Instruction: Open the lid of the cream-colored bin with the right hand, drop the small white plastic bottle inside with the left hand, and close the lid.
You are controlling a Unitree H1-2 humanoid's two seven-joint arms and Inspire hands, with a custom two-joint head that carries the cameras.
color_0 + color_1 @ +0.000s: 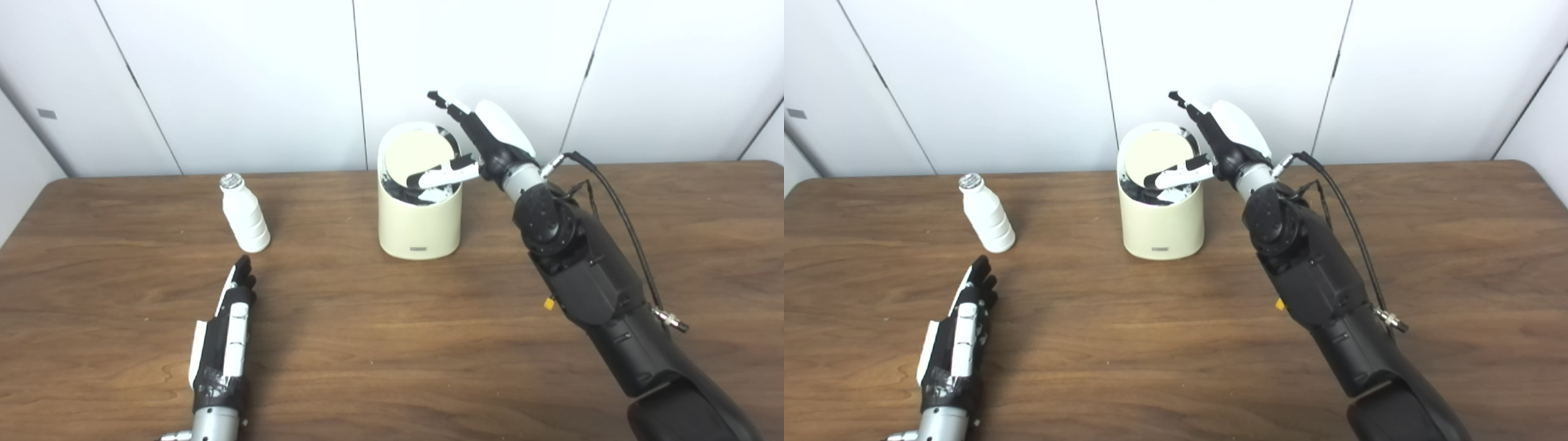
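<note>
A cream-colored bin (419,220) stands upright toward the back of a dark wooden table (392,343), close to the white panelled wall (245,79), its round lid (419,154) shut, its pale top facing up and forward inside a dark, shiny ring. The robot's right hand (484,144) is at the bin's right rim: its thumb (442,177) reaches sideways across the shut lid, while the fingers (442,101) point up and away behind the lid's right edge, spread apart and holding nothing; whether the thumb actually touches the lid or the rim cannot be made out. The black right arm (588,288) runs from the lower right corner up to the bin, with a dark cable (625,220) looping along its outer side. To the left of the bin, well apart from it, the small white plastic bottle (245,214) stands upright on the tabletop, its ridged body widening toward the base and a silvery cap on top. Nearer the front edge, just below the bottle but not touching it, the left hand (226,324) lies low over the wood, its fingers held straight and together, pointing toward the bottle, holding nothing. The left wrist, wrapped in dark tape, enters at the bottom edge.
</note>
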